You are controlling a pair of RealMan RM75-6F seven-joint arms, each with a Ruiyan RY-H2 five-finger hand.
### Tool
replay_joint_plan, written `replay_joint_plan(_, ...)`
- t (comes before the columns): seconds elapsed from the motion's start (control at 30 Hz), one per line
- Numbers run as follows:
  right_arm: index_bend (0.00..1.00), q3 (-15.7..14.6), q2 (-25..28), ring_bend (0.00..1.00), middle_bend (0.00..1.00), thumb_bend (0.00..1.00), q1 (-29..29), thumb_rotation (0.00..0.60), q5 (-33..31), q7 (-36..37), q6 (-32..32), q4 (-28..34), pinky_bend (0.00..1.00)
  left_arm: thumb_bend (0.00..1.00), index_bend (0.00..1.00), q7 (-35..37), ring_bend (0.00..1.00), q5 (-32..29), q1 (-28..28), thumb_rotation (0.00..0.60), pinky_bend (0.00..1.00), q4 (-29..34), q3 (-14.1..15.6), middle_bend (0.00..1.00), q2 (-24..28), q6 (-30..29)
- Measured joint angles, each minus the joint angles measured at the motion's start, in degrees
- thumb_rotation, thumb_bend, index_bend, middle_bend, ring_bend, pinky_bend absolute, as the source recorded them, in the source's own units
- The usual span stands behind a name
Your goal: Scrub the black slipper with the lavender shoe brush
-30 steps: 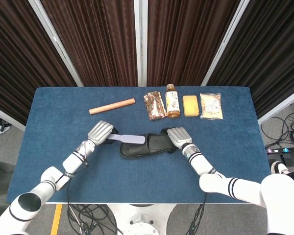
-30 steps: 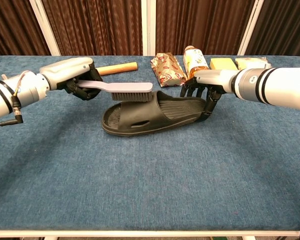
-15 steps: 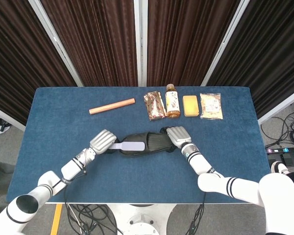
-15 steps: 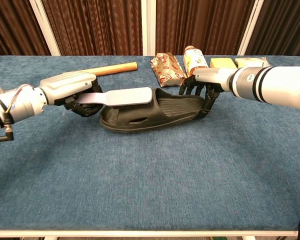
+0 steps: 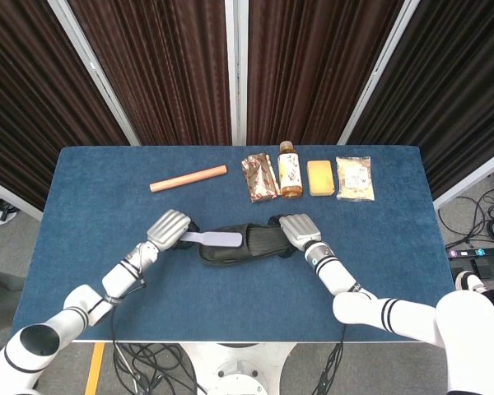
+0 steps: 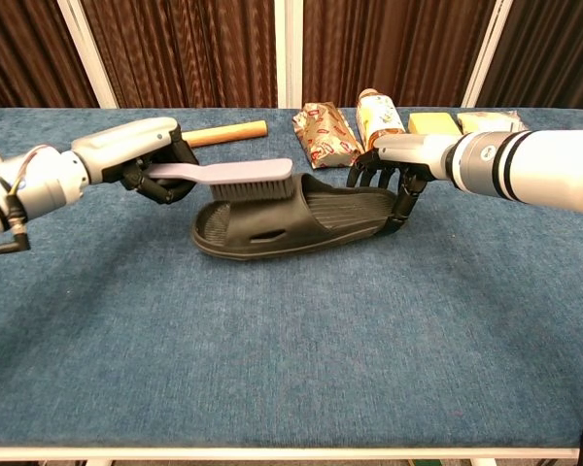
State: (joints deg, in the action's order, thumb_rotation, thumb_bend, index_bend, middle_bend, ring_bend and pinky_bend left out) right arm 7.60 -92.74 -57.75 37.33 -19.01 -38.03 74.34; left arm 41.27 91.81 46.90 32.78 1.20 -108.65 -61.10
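Note:
The black slipper (image 5: pixel 245 245) (image 6: pixel 301 220) lies across the middle of the blue table, toe toward the left. My left hand (image 5: pixel 168 228) (image 6: pixel 146 155) grips the handle of the lavender shoe brush (image 5: pixel 216 239) (image 6: pixel 235 177). The brush head sits with bristles down on the slipper's strap near the toe. My right hand (image 5: pixel 295 229) (image 6: pixel 396 175) holds the slipper's heel end, fingers curled down over its rim.
Along the far side lie an orange stick (image 5: pixel 188 178) (image 6: pixel 228 132), a brown snack packet (image 5: pixel 259 176) (image 6: pixel 325 134), a bottle (image 5: pixel 289 170) (image 6: pixel 380 117), a yellow block (image 5: pixel 319 177) (image 6: pixel 434 123) and a clear bag of snacks (image 5: pixel 354 178).
The brush has turned from lying flat to bristles down and moved back up and left on the slipper's strap. My right hand has stayed on the heel.

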Motion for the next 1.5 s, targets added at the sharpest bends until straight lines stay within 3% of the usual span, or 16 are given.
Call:
replay_joint_plan(0.2, 0.36, -0.13, 0.07, 0.31, 0.49, 0.27, -0.28, 0.600, -0.46, -0.24, -0.15, 0.23, 0.35, 0.82, 1.00, 0.42, 0.92, -1.46, 1.07, 0.600, 1.00, -3.13, -0.66, 1.00, -2.38, 4.94)
replay_joint_plan(0.4, 0.36, -0.19, -0.19, 0.31, 0.49, 0.27, -0.51, 0.600, -1.04, -0.36, -0.23, -0.22, 0.35, 0.82, 1.00, 0.12, 0.92, 1.27, 0.25, 0.600, 1.00, -2.47, 2.14, 1.00, -2.01, 2.24)
replay_joint_plan(0.73, 0.36, 0.02, -0.46, 0.31, 0.49, 0.27, -0.54, 0.600, -1.38, -0.15, -0.71, -0.29, 0.35, 0.82, 1.00, -1.64, 0.92, 4.29, -1.16, 0.600, 1.00, 4.34, 4.96, 1.00, 1.96, -1.56)
replay_joint_plan(0.93, 0.32, -0.28, 0.36, 0.30, 0.47, 0.26, -0.34, 0.600, -1.19, -0.23, -0.81, 0.47, 0.35, 0.82, 1.00, -3.11, 0.92, 4.79, -2.15, 0.600, 1.00, 9.54, 5.10, 1.00, 5.03, -4.51)
replay_joint_plan(1.03, 0.15, -0.69, 1.26, 0.22, 0.36, 0.18, -0.26, 0.600, -1.11, -0.40, -0.43, 1.17, 0.30, 0.82, 1.00, -4.31, 0.91, 3.88, -3.17, 0.600, 1.00, 11.70, 4.14, 1.00, 6.70, -6.13)
replay_joint_plan(1.1, 0.02, -1.01, 2.06, 0.10, 0.21, 0.09, -0.22, 0.600, -1.08, -0.59, -0.20, 1.89, 0.22, 0.82, 1.00, -4.96, 0.91, 2.79, -3.80, 0.600, 1.00, 12.59, 3.39, 1.00, 7.41, -6.35)
replay_joint_plan(1.17, 0.00, -1.30, 3.24, 0.02, 0.10, 0.02, -0.13, 0.600, -0.97, -0.66, -0.01, 3.10, 0.14, 0.82, 1.00, -5.84, 0.90, 1.30, -4.53, 0.600, 1.00, 13.38, 2.50, 1.00, 8.07, -6.18)
replay_joint_plan(1.23, 0.00, -1.53, 4.72, 0.00, 0.03, 0.00, 0.04, 0.600, -0.60, -0.67, -0.03, 4.67, 0.07, 0.82, 1.00, -7.09, 0.89, -0.31, -5.28, 0.600, 1.00, 13.96, 1.61, 1.00, 8.65, -5.73)
replay_joint_plan(1.5, 0.00, -1.29, 14.37, 0.00, 0.00, 0.00, 3.16, 0.600, 5.38, 1.04, -4.70, 14.00, 0.05, 0.82, 0.90, -14.04, 0.81, -5.80, -8.36, 0.588, 0.96, 15.05, -0.18, 0.93, 10.47, -1.63)
